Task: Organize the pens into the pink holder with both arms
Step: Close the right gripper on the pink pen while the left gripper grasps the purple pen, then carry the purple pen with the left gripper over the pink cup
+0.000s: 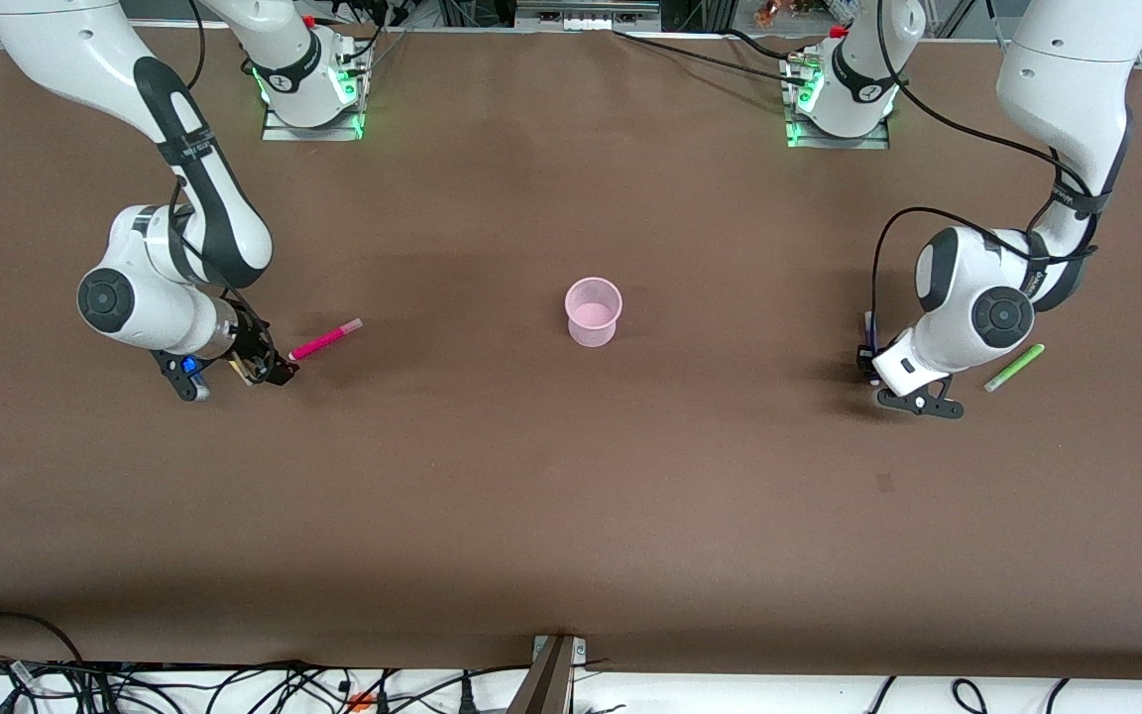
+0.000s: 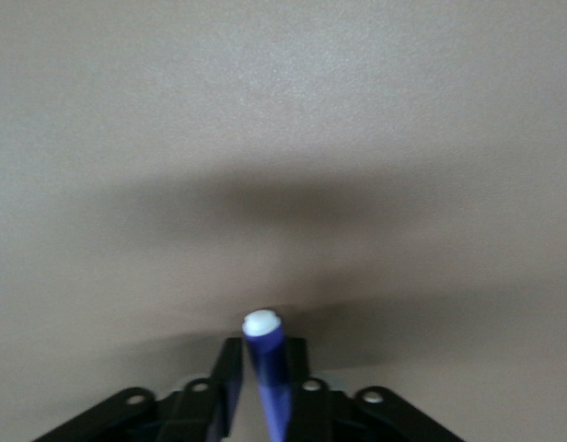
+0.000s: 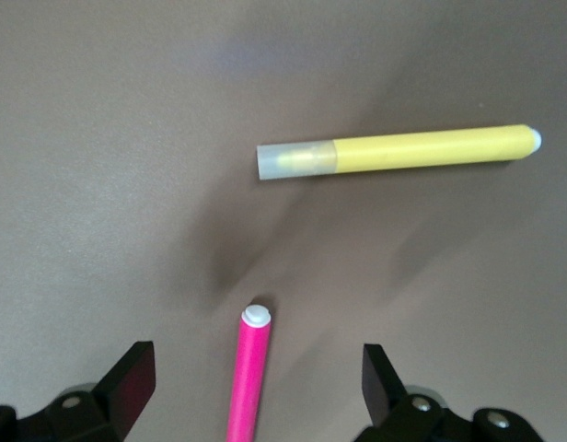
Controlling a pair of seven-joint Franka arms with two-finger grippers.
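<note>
The pink holder [image 1: 593,310] stands upright mid-table. My right gripper [image 1: 272,371] is low at the table, open, its jaws on either side of the magenta pen [image 1: 325,340], which lies flat. In the right wrist view the magenta pen [image 3: 249,378] lies between the wide-apart fingers [image 3: 132,379], with the yellow pen [image 3: 399,152] lying a little past its tip. My left gripper [image 1: 868,359] is low at the table, closing on the dark purple pen [image 2: 267,364]. The light green pen [image 1: 1014,367] lies beside the left arm's wrist. The yellow pen is partly hidden in the front view.
Both arm bases [image 1: 311,94] [image 1: 837,99] stand along the table edge farthest from the front camera. Cables [image 1: 234,684] lie along the nearest edge. Bare brown tabletop [image 1: 571,476] surrounds the holder.
</note>
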